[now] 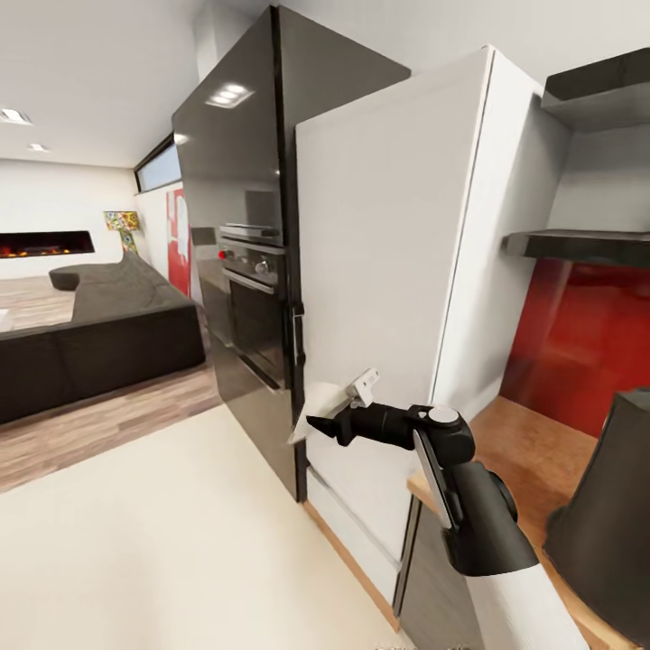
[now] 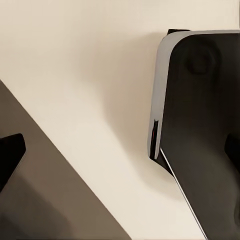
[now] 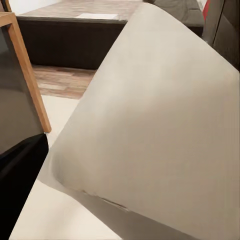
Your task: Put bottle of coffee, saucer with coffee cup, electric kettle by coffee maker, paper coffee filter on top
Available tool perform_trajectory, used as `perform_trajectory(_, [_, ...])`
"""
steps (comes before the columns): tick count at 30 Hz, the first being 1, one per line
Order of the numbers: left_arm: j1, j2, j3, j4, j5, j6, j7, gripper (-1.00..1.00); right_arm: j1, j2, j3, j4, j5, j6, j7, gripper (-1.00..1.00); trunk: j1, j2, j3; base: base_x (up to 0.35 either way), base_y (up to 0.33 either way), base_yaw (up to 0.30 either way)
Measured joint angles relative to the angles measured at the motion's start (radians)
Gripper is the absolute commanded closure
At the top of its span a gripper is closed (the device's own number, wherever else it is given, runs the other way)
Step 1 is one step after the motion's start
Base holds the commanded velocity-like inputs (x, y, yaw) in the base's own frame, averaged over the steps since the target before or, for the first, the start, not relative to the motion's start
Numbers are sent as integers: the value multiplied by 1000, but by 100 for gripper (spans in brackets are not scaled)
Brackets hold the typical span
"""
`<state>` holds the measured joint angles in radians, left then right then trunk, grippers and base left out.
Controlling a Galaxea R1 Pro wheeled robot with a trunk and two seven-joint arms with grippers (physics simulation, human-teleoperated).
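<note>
Sideways | right pincer (image 1: 321,424) pinching paper coffee filter (image 1: 318,404) | tip seemingly floorward

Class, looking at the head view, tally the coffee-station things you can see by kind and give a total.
Coffee maker: 1
Paper filter, held in the right tool: 1
Countertop: 1
Wall shelves: 2
Total: 5

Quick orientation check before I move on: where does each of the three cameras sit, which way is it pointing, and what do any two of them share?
Head view: from the robot's head, looking forward and down past the built-in oven; the right gripper holds the paper coffee filter, with the coffee maker at the edge.
Left wrist view: near the left gripper, facing the cream floor; a dark robot part shows.
Right wrist view: near the right gripper, looking along the filter towards the sofa.
Shared: head and right wrist views both show filter and sofa.
</note>
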<state>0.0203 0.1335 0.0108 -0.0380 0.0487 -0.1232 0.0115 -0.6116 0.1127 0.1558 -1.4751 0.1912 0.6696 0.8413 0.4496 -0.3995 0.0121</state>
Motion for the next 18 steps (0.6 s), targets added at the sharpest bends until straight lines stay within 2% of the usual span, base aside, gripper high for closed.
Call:
perform_trajectory(5, [0, 0, 0, 0, 0, -1, 0, -100, 0, 0, 0, 0, 0, 0, 0, 100, 0, 0, 0, -34, 4, -285])
perform_trajectory(8, [0, 1, 0, 0, 1, 0, 0, -100, 0, 0, 0, 0, -1, 0, -1, 100, 0, 0, 0, -218, 95, -285])
perform_trajectory(18, [0, 1, 1, 0, 1, 0, 0, -100, 0, 0, 0, 0, 0, 0, 0, 100, 0, 0, 0, -273, 224, -285])
